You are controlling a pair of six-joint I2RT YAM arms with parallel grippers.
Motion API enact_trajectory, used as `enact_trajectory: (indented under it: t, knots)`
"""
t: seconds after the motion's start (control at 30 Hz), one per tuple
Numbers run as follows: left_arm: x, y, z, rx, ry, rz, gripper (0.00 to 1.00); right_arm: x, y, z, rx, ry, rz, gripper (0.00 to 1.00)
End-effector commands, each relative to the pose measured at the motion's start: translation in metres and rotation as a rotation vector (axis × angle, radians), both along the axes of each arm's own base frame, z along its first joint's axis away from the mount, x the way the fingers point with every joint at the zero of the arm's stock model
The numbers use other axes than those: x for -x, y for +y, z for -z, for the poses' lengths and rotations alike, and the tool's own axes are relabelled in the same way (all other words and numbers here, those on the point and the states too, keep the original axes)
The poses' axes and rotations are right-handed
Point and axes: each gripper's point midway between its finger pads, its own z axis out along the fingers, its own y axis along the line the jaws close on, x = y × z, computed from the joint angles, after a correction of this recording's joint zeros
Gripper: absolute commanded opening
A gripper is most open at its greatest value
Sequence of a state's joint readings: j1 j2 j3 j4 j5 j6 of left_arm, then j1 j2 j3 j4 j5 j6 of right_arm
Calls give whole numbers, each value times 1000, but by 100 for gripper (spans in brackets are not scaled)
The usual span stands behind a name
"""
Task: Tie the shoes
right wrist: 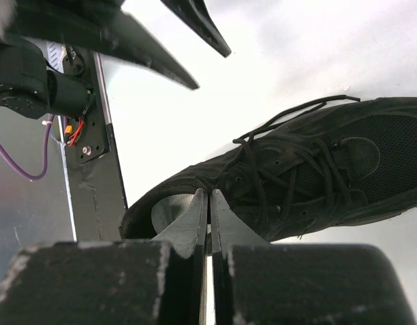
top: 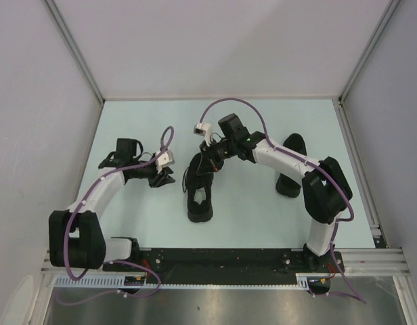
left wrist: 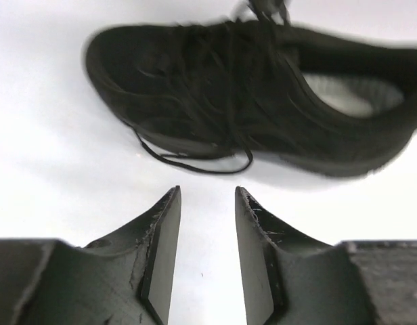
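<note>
A black low-top shoe (top: 200, 203) lies mid-table; its grey insole shows. My right gripper (top: 208, 166) hangs over its laced part. In the right wrist view the right gripper (right wrist: 209, 193) is shut, its tips together in front of the opening of the shoe (right wrist: 344, 162). My left gripper (top: 169, 177) sits just left of the shoe. In the left wrist view the left gripper (left wrist: 207, 191) is open with only bare table between its fingers. The shoe (left wrist: 195, 95) lies ahead of it, a loose lace loop (left wrist: 195, 166) trailing toward it.
A second dark, shoe-like shape (top: 292, 162) lies at the right, partly behind the right arm (top: 290, 159). White walls (top: 215, 47) close the table at the back and sides. The black base rail (top: 222, 257) runs along the near edge.
</note>
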State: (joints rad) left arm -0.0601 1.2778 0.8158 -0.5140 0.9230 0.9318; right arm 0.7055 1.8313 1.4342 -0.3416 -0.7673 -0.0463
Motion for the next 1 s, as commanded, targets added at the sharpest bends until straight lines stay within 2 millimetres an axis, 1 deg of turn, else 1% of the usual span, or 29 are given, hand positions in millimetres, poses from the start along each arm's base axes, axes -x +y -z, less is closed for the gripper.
enact_trajectory:
  t: [0.0,0.03,0.07,0.13,0.17,0.27,0.3,0.43,0.6,0.7,0.8,0.9,0.97]
  knots:
    - [14,3,19,-100,-114,196,44,-2,2,-11,-24,-36,-17,0]
    - [15,-2,24,-126,-147,242,45,-2,2,-12,-26,-37,-16,0]
    - [16,0,38,-172,-135,255,44,-3,2,-12,-26,-37,-16,0]
    - [15,-5,47,-204,-176,311,44,-3,1,-11,-23,-33,-12,0]
    - [15,-6,52,-211,-168,322,44,-3,1,-11,-23,-31,-11,0]
    - [13,-14,57,-229,-192,373,42,-3,-1,-12,-24,-22,-9,0]
    - [16,-18,62,-242,-190,404,42,-4,-1,-11,-24,-15,-7,0]
    - [19,-24,70,-277,-199,473,41,-5,-1,-10,-28,-9,-3,0]
    - [19,-30,73,-300,-212,506,43,-4,-1,-9,-24,0,-7,0]
    - [22,-33,78,-316,-216,534,42,-5,-1,-7,-23,3,-6,0]
    - [21,-36,81,-328,-219,540,41,-4,-1,-6,-22,7,-7,0]
    - [18,-40,82,-332,-219,529,40,-5,-1,-6,-24,8,-7,0]
    - [16,-41,83,-334,-213,529,36,-4,-1,-6,-23,9,-7,0]
